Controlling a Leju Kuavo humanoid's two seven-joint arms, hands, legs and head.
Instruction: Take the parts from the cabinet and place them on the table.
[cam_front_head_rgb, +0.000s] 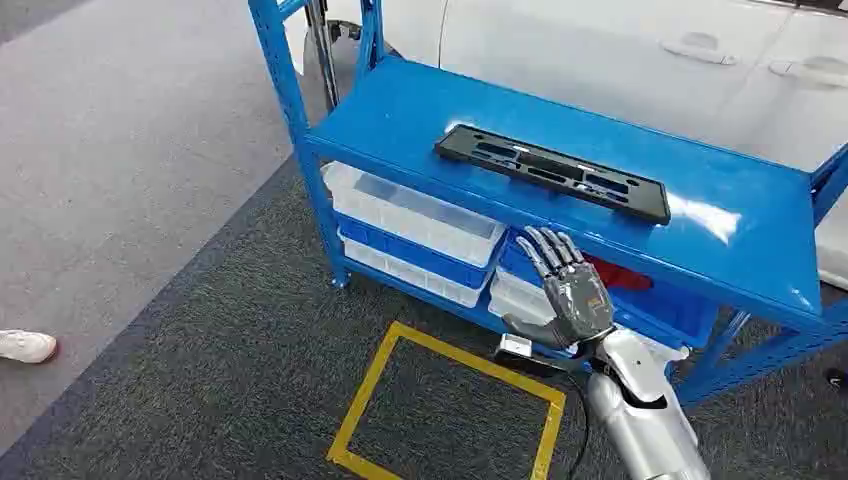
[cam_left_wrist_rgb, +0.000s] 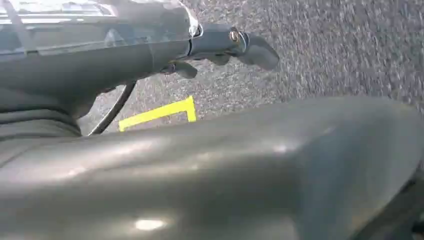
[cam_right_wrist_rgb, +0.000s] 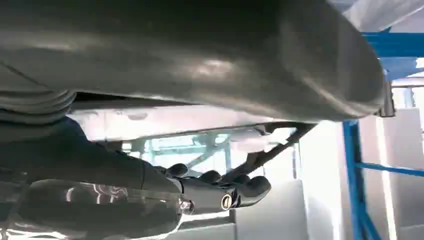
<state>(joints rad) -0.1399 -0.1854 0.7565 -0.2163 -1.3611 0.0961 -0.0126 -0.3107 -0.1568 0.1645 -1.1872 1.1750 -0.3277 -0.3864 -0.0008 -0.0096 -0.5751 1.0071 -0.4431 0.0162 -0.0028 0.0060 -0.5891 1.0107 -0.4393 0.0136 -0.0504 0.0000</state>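
Fingers of the right robot hand (cam_front_head_rgb: 565, 290) are seen spread apart and extended, with nothing held or touched; the hand is raised in front of the blue cabinet (cam_front_head_rgb: 420, 110), just below the front edge of its top shelf. The left robot hand (cam_left_wrist_rgb: 235, 45) is partly seen above the grey carpet (cam_left_wrist_rgb: 325, 45); its state cannot be told. A flat black part (cam_front_head_rgb: 552, 172) is laid on the top shelf, its long axis running along the shelf's length.
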